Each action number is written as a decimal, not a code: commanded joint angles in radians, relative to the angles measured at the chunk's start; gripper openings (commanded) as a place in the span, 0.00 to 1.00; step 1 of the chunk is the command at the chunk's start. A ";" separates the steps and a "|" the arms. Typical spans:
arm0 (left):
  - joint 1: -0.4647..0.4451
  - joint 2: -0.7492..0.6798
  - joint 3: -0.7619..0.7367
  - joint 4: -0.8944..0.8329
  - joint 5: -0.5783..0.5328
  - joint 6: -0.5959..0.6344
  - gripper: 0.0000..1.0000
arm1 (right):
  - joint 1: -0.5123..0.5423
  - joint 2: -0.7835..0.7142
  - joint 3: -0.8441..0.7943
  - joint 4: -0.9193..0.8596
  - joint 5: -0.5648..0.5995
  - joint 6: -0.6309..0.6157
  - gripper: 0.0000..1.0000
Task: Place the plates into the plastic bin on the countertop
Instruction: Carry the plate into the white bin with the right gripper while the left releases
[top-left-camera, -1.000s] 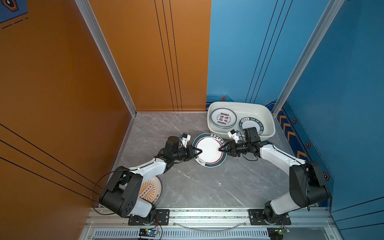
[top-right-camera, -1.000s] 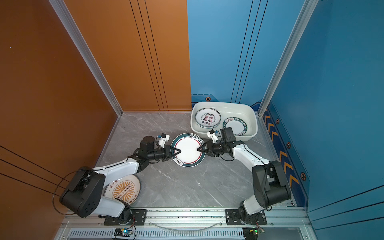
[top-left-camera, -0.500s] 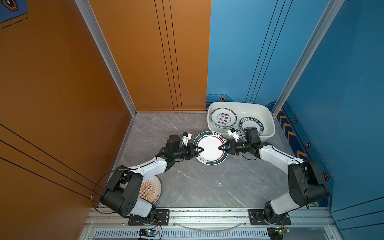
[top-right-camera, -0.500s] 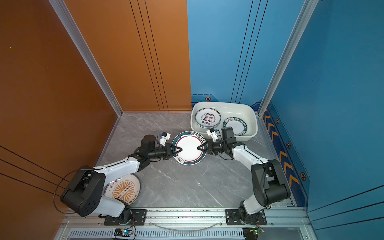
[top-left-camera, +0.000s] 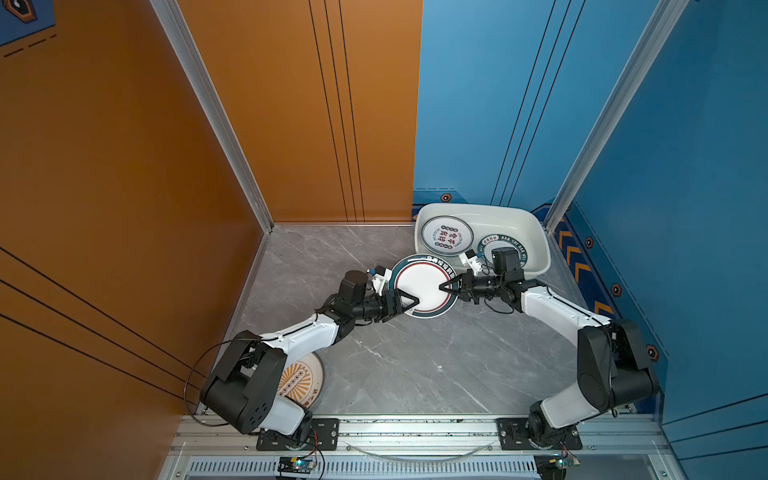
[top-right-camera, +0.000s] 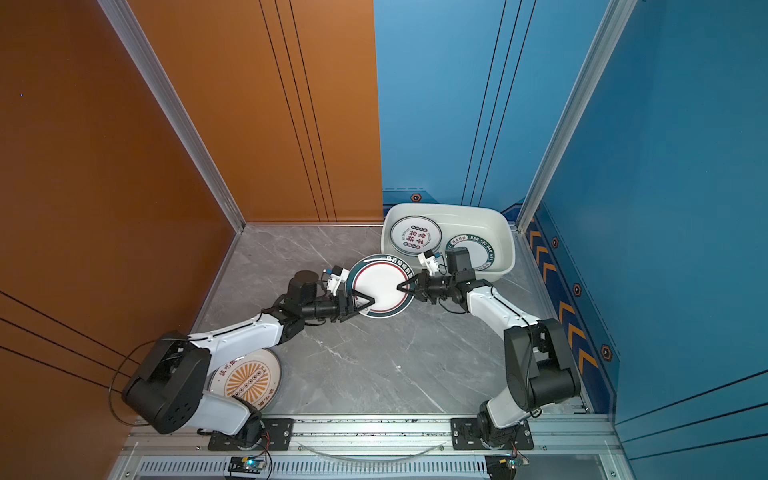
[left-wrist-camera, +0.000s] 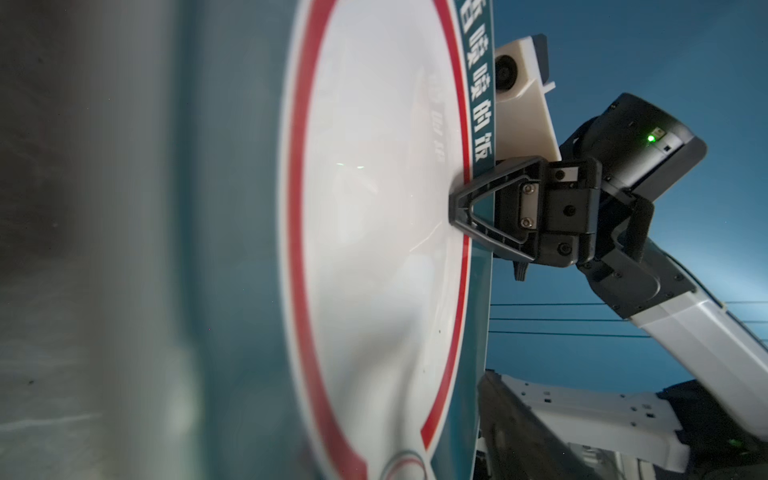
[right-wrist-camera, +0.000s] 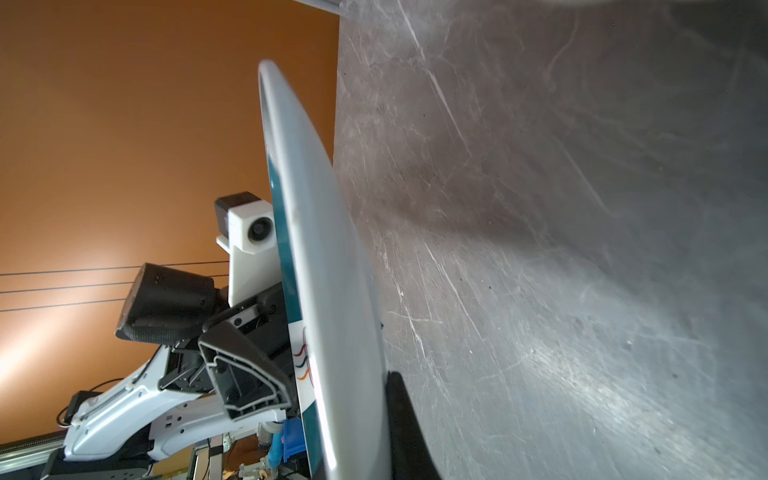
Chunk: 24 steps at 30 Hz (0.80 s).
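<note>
Change: since a second ago my left gripper (top-left-camera: 413, 301) has spread its jaws, my right gripper (top-left-camera: 444, 286) has closed, and the red-ringed plate (top-left-camera: 419, 286) sits slightly nearer the bin.
Countertop: grey marble slab (top-left-camera: 415, 365); the red-ringed plate hangs clear of it.
Plastic bin: white tub (top-left-camera: 536, 232) in the far right corner, holding the red-character plate (top-left-camera: 446, 235) beside the green-lettered plate (top-left-camera: 513, 241), which my right arm (top-left-camera: 557, 307) partly hides.
Sunburst plate: flat on the countertop (top-left-camera: 301, 380), partly under my left arm (top-left-camera: 299, 336).
Red-ringed plate: face up between both grippers, just short of the bin's near left corner.
Right gripper: pinching that plate's bin-side rim.
Left gripper: fingers spread above and below the opposite rim.
</note>
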<state>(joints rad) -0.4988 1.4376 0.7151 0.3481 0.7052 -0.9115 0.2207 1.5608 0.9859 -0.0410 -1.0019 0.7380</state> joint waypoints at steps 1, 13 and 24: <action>0.006 -0.074 0.046 -0.133 -0.025 0.073 0.98 | -0.025 0.022 0.108 -0.073 0.036 -0.014 0.00; 0.112 -0.248 0.025 -0.353 -0.069 0.152 0.98 | -0.163 0.200 0.387 -0.196 0.243 0.044 0.00; 0.231 -0.364 -0.029 -0.440 -0.009 0.174 0.98 | -0.228 0.503 0.737 -0.296 0.377 0.109 0.00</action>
<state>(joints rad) -0.2935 1.1019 0.7033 -0.0441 0.6628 -0.7666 -0.0010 2.0216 1.6302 -0.2916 -0.6651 0.8173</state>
